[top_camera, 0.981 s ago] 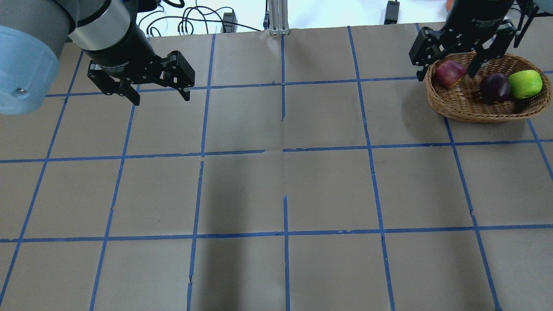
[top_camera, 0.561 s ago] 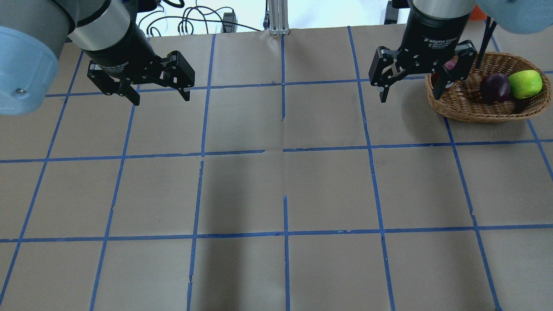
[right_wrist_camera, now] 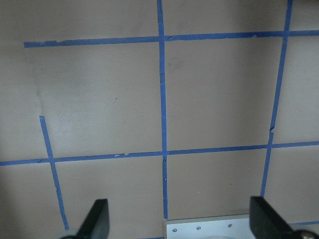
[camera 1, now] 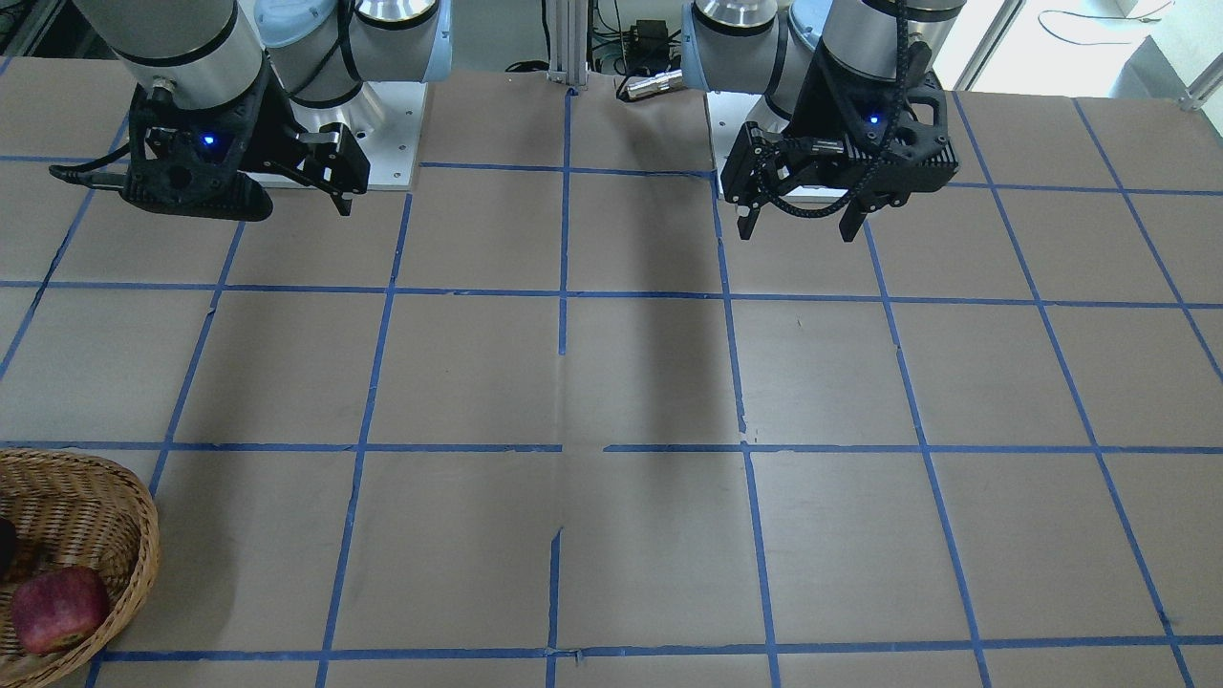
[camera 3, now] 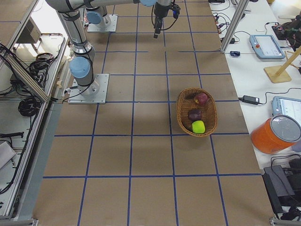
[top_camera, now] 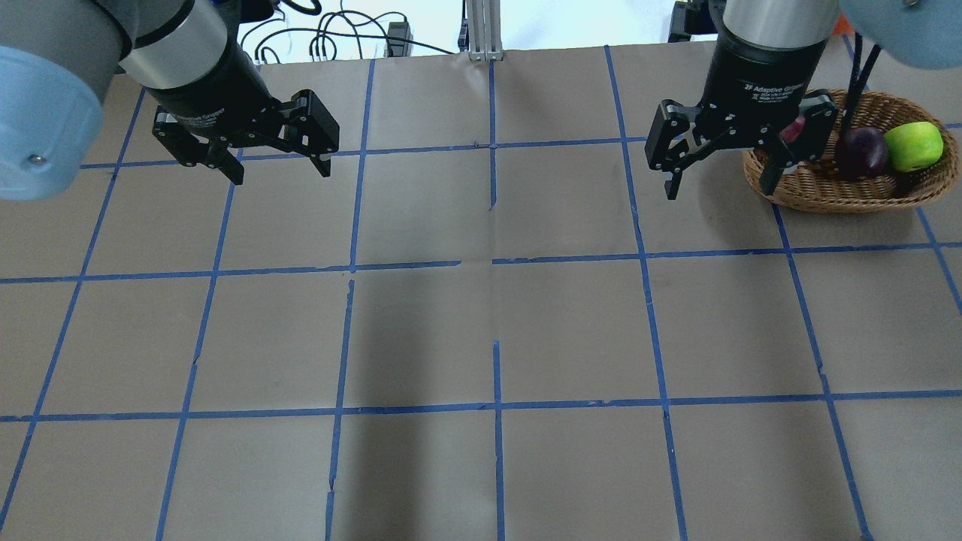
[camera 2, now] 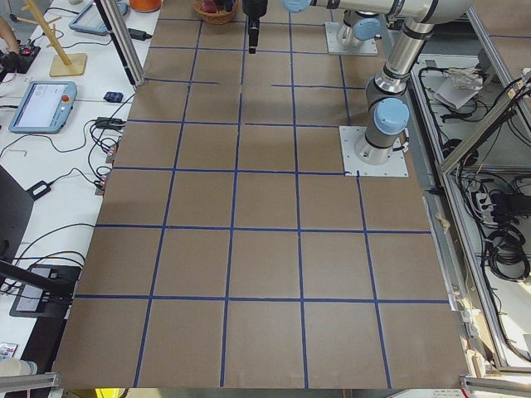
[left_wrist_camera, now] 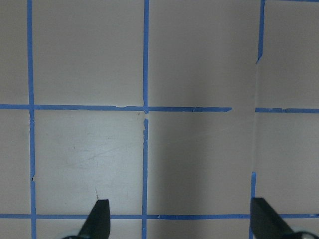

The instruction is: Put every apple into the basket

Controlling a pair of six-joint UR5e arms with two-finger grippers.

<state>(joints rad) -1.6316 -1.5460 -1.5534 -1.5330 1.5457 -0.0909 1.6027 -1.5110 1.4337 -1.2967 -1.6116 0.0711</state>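
Near my base, both pincers hang above the desk [top_camera: 571, 330]. Left pincer [top_camera: 282, 175]: jaws wide, empty; its wrist view has only brown paper and blue tape lines [left_wrist_camera: 145, 107] between the fingertips. Right pincer [top_camera: 719, 191]: also wide, empty; its wrist view looks down on the tape grid and an edge of a base plate [right_wrist_camera: 209, 229]. Farther out, on my right, the basket [camera 3: 180, 113] sits on the desk. In the front view it's well apart from the right pincer, though overhead that pincer overlaps its rim. All three apples lie inside in a row: red apple [camera 3: 201, 98] toward desk centre, maroon apple [camera 3: 194, 114] in the middle, green apple [camera 3: 198, 126] touching it at the outer end.
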